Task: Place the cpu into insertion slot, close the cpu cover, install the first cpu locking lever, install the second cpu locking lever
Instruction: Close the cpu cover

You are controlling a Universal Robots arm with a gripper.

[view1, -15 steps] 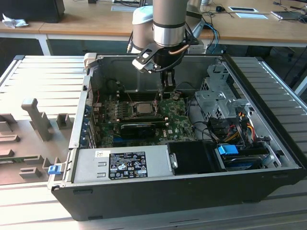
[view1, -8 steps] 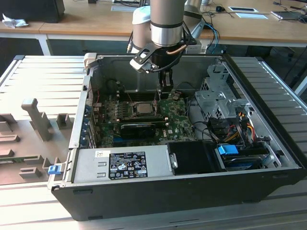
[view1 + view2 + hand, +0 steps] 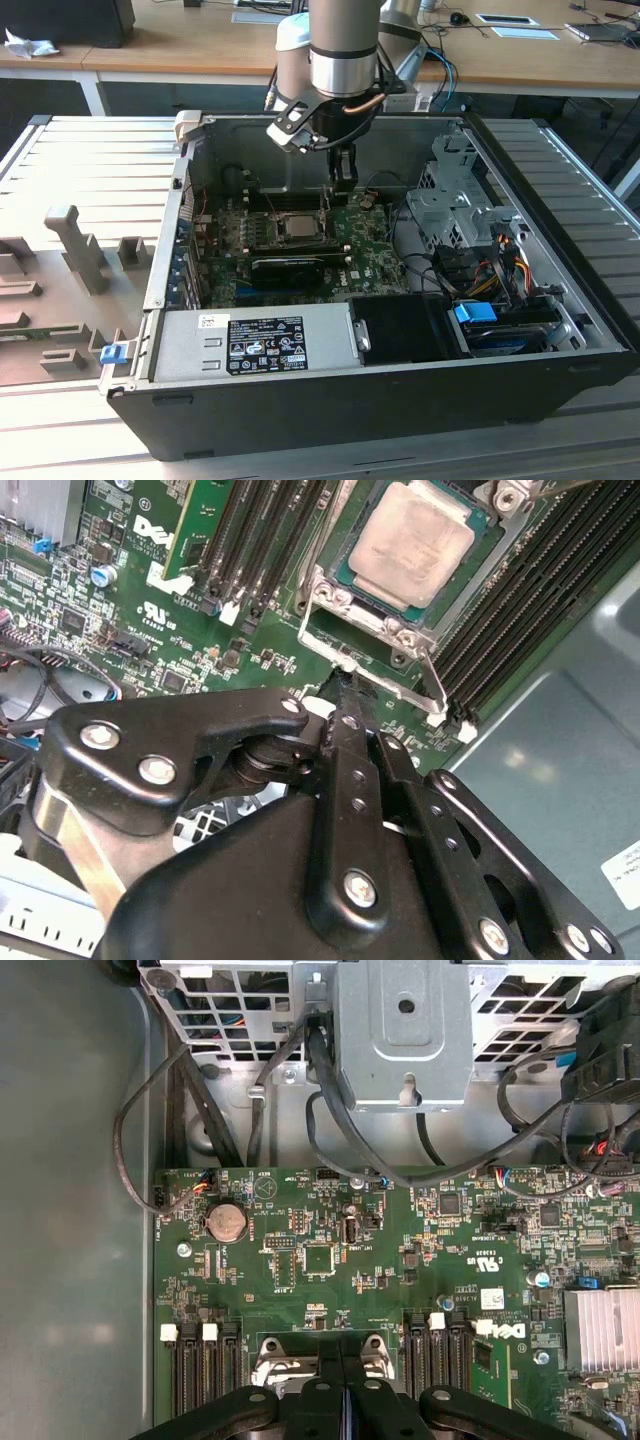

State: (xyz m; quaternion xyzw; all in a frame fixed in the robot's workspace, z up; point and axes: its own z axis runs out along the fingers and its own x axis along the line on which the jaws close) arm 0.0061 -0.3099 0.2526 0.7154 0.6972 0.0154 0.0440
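The cpu [image 3: 412, 542], a square chip with a silver-grey top, lies flat in the insertion slot, which is mostly hidden beneath it. The cpu cover [image 3: 330, 592], a silver metal frame, stands open beside the chip. A thin wire locking lever [image 3: 432, 680] runs along one side of the socket. My gripper [image 3: 345, 685] is shut, its black fingers pressed together with nothing visible between them, tips just off the edge of the cover frame. In the exterior view my gripper [image 3: 343, 180] hangs inside the case just behind and to the right of the cpu [image 3: 297, 225]. In the first wrist view, my gripper [image 3: 342, 1345] is above the frame.
The green motherboard [image 3: 330, 1220] fills the case floor, with black memory slots [image 3: 435, 1355] on both sides of the socket. A grey drive cage [image 3: 400, 1020] with looping black cables stands close by. A long black finned card [image 3: 290, 268] and the power supply [image 3: 260, 345] lie nearer the front.
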